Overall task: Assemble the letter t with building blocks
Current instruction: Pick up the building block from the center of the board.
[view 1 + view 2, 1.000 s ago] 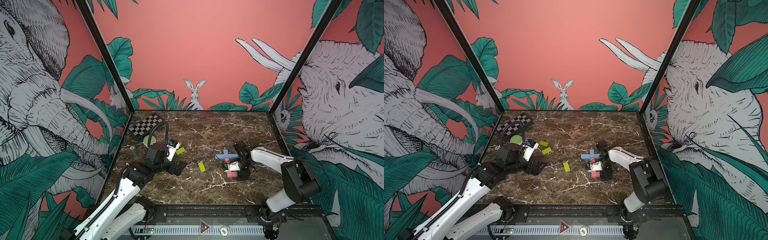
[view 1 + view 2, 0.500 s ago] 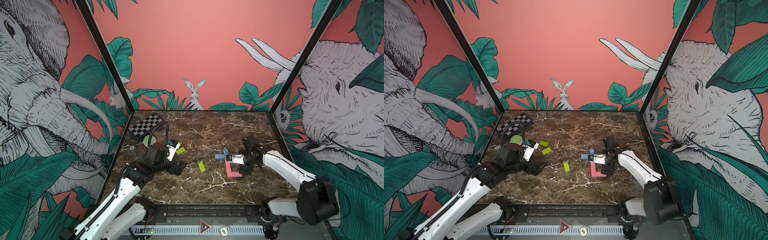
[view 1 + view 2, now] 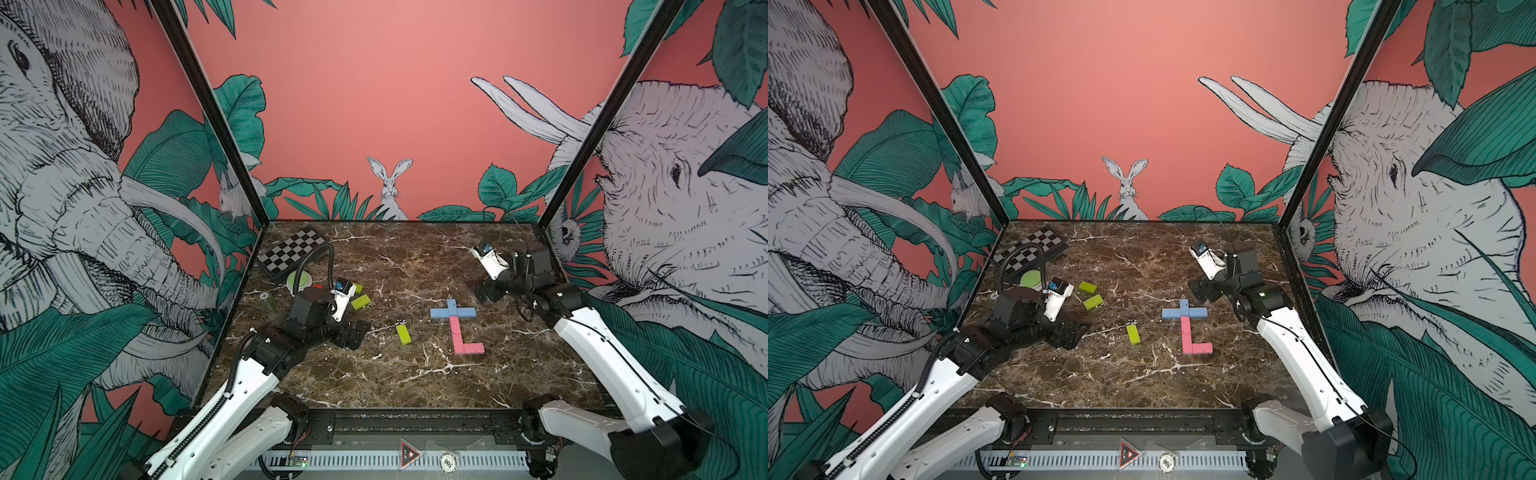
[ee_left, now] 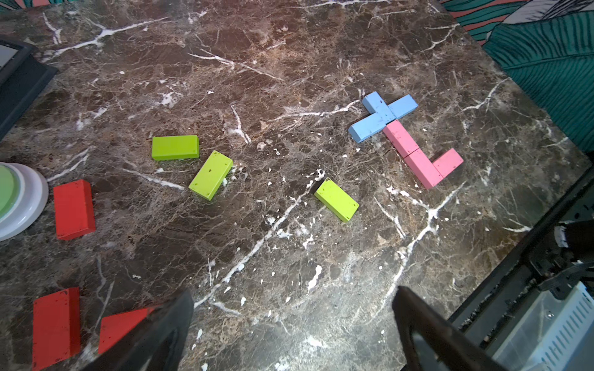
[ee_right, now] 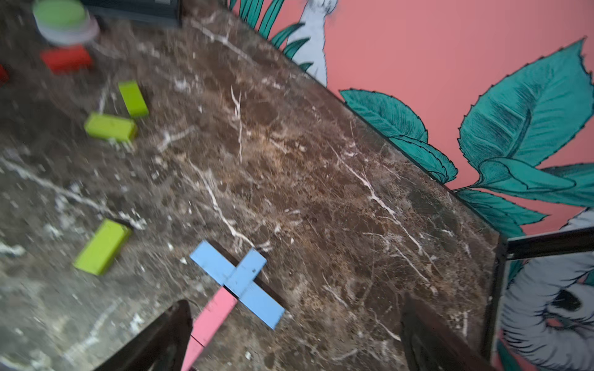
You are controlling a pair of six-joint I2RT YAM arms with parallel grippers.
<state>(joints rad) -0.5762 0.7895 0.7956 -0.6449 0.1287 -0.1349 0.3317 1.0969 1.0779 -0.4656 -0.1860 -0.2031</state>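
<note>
Light blue building blocks (image 3: 453, 311) form a crossbar right of the table's centre, and pink blocks (image 3: 457, 333) run from it toward the front, ending in a foot turned right (image 3: 472, 348). One lime green block (image 3: 403, 333) lies left of this figure. Two more green blocks (image 3: 360, 301) sit near the left arm. Red blocks (image 4: 74, 208) show in the left wrist view. My left gripper (image 3: 353, 332) hovers open at the left, nothing between its fingers. Behind and right of the blue crossbar my right gripper (image 3: 482, 291) is open and empty.
A black-and-white chequered board (image 3: 291, 253) lies at the back left corner. In front of it stands a round green-topped white button (image 3: 299, 279). Printed walls close the table on three sides, and a black rail (image 3: 415, 419) runs along the front.
My right gripper has drawn back from over the pink blocks to the back right, leaving them flat on the table. The left arm has not moved.
</note>
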